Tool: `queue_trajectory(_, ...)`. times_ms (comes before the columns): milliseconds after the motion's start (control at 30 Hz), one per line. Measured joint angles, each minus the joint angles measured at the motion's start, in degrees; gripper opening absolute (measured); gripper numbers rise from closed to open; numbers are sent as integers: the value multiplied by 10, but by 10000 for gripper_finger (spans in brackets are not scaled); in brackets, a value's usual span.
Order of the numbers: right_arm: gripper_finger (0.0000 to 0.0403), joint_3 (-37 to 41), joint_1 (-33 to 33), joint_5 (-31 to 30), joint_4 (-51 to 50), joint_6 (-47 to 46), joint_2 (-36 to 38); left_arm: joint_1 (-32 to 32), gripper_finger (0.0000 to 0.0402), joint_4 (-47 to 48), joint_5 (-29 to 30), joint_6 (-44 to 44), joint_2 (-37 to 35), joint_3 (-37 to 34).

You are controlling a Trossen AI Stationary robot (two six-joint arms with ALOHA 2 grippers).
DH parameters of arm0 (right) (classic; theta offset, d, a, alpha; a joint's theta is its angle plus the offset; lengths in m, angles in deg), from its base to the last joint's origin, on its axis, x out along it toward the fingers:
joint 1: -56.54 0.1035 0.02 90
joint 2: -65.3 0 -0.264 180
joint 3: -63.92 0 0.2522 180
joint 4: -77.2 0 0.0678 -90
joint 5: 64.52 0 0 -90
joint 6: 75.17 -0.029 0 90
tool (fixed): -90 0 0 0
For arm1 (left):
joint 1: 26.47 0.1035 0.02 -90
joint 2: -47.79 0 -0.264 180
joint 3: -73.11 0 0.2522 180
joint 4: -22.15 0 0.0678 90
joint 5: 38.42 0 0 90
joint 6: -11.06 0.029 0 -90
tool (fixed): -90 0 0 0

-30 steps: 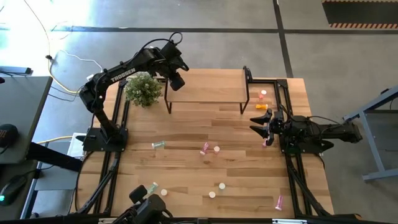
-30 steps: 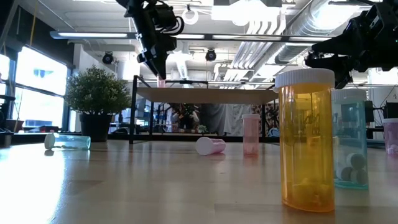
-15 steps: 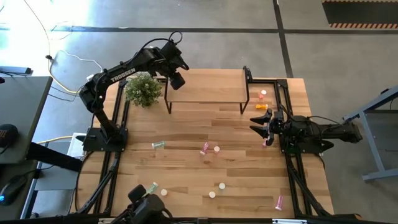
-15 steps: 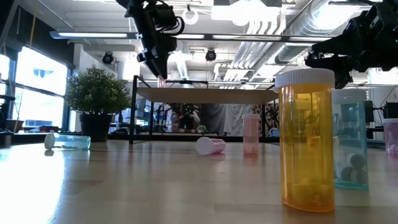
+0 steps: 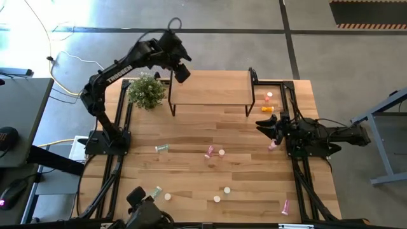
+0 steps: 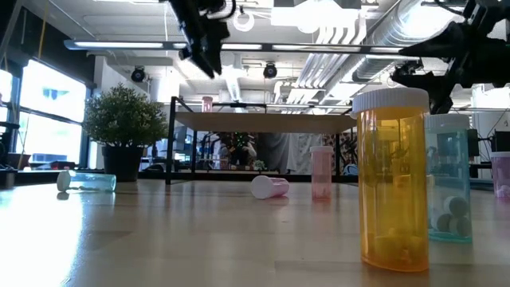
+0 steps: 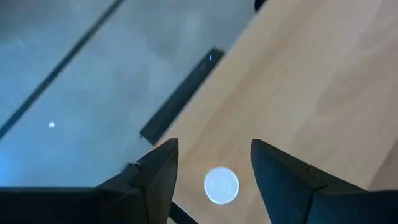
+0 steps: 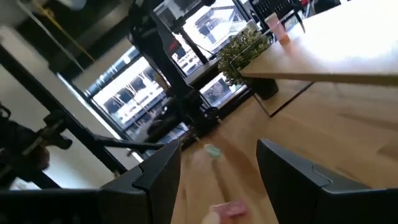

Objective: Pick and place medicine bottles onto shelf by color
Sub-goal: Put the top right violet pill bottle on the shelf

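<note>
Medicine bottles: one pink on shelf, rest loose on table

Far left, a pale green bottle (image 5: 161,147) lies on its side on the plank-topped wooden table (image 5: 191,184), beside a potted green plant (image 5: 146,91). The left gripper (image 5: 180,72) hangs above the left rear corner of the low light-wood shelf on black legs (image 5: 210,89), fingers apart, empty. Its wrist view looks straight down on the white cap of a small pink bottle (image 7: 221,185) standing upright on the shelf, directly below and between the fingers, not touched. The shelf shows nothing else.

Mid-table, a pink bottle (image 5: 209,151) lies tipped next to an upright one; white-capped ones sit nearer the front.

On the right, the right gripper (image 5: 268,128) hovers low, fingers apart, empty. A pink bottle (image 5: 272,145) stands just beside it, an orange bottle (image 5: 267,109) lies sideways between it and the shelf. Right arm is nearer both; the likely next pick is the orange one.
</note>
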Motion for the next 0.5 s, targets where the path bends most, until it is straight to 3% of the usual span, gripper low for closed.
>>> queue_trajectory(233, 201, 0, -1, -52, 26, -64, 0, -17, 189, 38, -43, -11, -24, 96)
queue_trajectory(400, 201, -3, -1, -63, 106, -68, 0, -47, 186, 37, -67, -32, -94, 71)
queue_trajectory(500, 201, -32, -1, -71, 112, -20, 0, -75, 186, 28, -67, -51, -142, 29)
